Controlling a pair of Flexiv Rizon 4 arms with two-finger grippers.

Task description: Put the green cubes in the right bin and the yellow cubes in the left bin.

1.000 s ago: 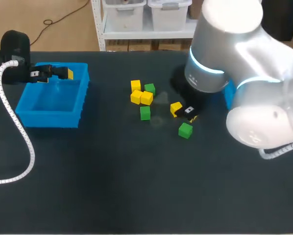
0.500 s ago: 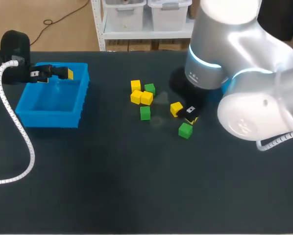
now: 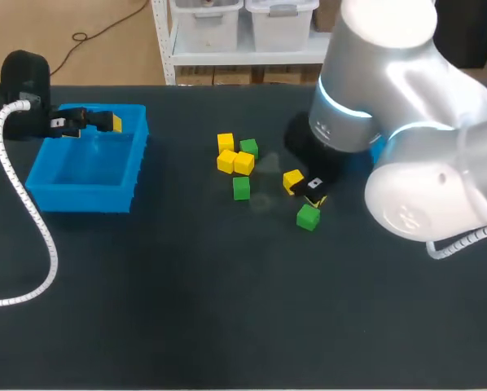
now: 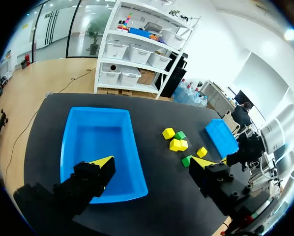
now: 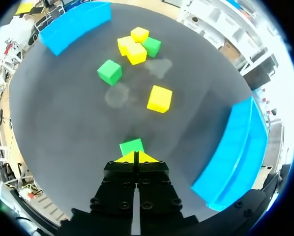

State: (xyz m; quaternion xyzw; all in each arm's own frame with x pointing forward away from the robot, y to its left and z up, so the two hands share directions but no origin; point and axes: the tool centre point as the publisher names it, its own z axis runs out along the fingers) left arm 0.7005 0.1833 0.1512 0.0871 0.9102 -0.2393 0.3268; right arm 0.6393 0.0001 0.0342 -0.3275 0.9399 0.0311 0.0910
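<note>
Several yellow cubes and three green cubes lie mid-table. A cluster of three yellow cubes point(image 3: 235, 159) and one green cube point(image 3: 249, 148) sits beside a lone green cube point(image 3: 241, 188). My right gripper point(image 3: 313, 190) is shut and empty, low over the table, between a yellow cube point(image 3: 292, 180) and a green cube point(image 3: 308, 217). In the right wrist view that green cube point(image 5: 132, 146) lies just ahead of the closed gripper point(image 5: 136, 157). My left gripper point(image 3: 97, 122) hangs open and empty over the far edge of the left blue bin point(image 3: 44, 191).
The right blue bin point(image 5: 235, 152) stands beside my right gripper; in the head view only a sliver point(image 3: 380, 151) shows behind my right arm. The left wrist view shows the left bin point(image 4: 73, 147) empty under the left gripper point(image 4: 154, 164).
The bulky upper part of my right arm has shifted slightly. Its gripper, the cubes and my left arm have stayed where they were.
</note>
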